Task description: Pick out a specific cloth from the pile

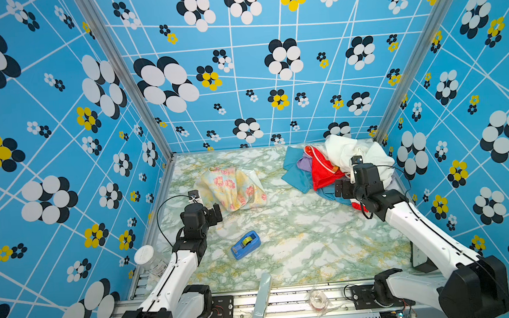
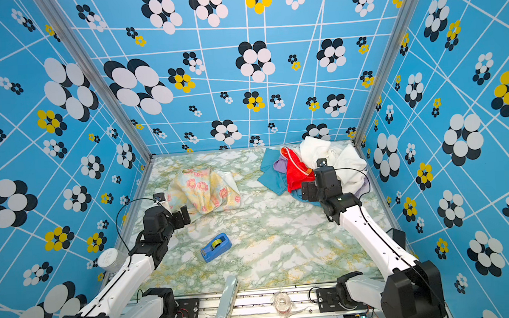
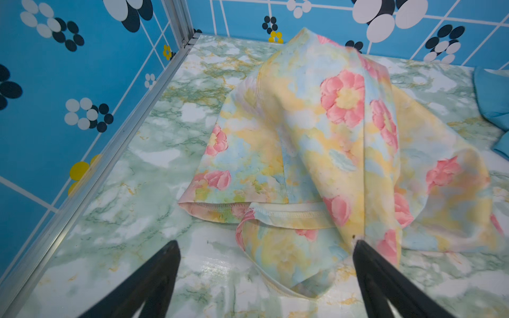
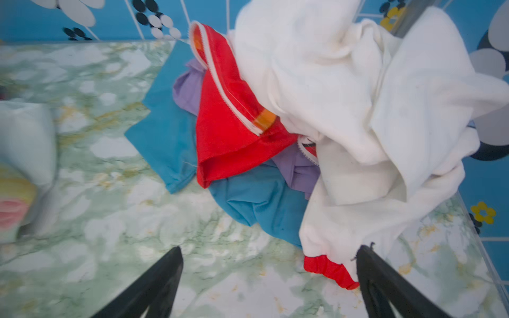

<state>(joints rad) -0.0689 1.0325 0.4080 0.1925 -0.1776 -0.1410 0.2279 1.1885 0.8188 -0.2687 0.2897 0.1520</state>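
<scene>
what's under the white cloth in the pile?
Red cloth, teal-blue cloth and lilac cloth poke out from under the white cloth. Anything deeper is covered.

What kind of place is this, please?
Probably a robot test cell, not a home: patterned blue walls enclose a marble-print table, where two arms work beside the pile and the cloth.

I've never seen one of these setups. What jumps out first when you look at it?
The walls: bright blue, covered in big black, white and yellow flower shapes. On the marbled green table, a floral cloth lies by itself at the back left, just ahead of the open left gripper. A pile of white, red, blue and lilac cloths fills the back right corner, with the open right gripper beside it.
</scene>
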